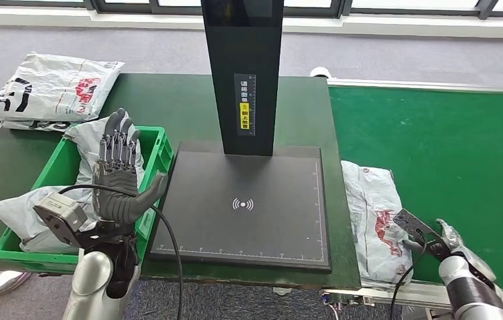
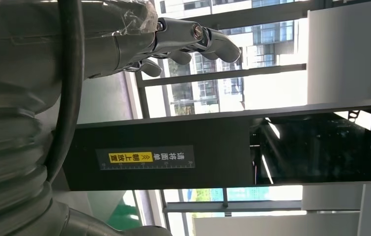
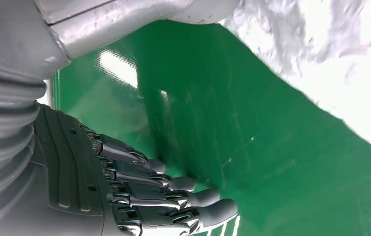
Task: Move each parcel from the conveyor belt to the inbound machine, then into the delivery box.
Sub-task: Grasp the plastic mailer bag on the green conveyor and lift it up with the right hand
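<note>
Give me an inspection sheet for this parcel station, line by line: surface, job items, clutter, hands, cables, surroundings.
Surface: dark green table; bright green conveyor belt beside it.
Job items: white parcel on the belt's near end; inbound machine with bare black platform; green delivery box holding white parcels.
Clutter: spare bag on the table's far left corner.
Hands: left hand raised over the box, fingers apart, holding nothing; right hand low by the parcel, fingers open on the belt in the right wrist view.
Cables: black cable looping at the left wrist.
Surroundings: grey floor, windows behind.
</note>
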You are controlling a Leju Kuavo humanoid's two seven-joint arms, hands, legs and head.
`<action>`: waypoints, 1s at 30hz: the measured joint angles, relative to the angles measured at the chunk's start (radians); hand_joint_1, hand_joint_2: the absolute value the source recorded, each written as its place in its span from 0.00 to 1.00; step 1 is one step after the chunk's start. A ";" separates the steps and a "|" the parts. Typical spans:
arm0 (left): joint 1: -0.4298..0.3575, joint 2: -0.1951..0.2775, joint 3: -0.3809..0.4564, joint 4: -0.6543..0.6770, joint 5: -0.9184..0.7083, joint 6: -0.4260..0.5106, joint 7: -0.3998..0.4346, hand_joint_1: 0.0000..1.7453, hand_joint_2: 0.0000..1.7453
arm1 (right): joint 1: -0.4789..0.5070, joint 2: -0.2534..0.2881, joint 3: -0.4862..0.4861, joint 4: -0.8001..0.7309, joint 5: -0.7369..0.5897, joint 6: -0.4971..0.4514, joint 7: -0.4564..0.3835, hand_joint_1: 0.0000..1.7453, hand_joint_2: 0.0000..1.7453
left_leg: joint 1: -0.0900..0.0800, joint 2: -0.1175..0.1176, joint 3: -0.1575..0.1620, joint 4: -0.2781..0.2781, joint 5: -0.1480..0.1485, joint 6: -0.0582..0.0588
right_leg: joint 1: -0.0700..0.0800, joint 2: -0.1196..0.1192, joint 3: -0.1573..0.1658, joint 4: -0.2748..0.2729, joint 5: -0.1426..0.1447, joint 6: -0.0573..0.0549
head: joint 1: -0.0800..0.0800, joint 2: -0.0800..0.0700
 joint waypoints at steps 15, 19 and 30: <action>0.002 -0.001 0.000 0.013 -0.007 0.005 -0.003 0.00 1.00 | -0.033 0.026 0.034 0.027 -0.014 0.000 -0.028 0.00 1.00 | 0.000 0.000 0.000 0.001 0.001 0.002 | -0.001 0.000 0.002 0.000 0.003 0.003 | 0.000 0.000; 0.002 -0.001 0.000 0.014 -0.017 0.014 -0.005 0.00 1.00 | -0.048 0.045 0.036 0.027 -0.052 0.013 -0.072 0.00 1.00 | 0.000 0.001 0.000 0.001 0.002 0.002 | -0.001 0.000 0.001 0.000 0.003 0.003 | 0.000 0.000; 0.003 -0.006 0.000 0.016 -0.035 0.033 -0.013 0.00 1.00 | -0.108 0.131 0.036 0.027 -0.204 0.069 -0.159 0.00 1.00 | 0.000 0.000 -0.001 0.001 0.003 0.001 | 0.000 0.000 0.000 0.000 0.003 0.002 | 0.000 0.000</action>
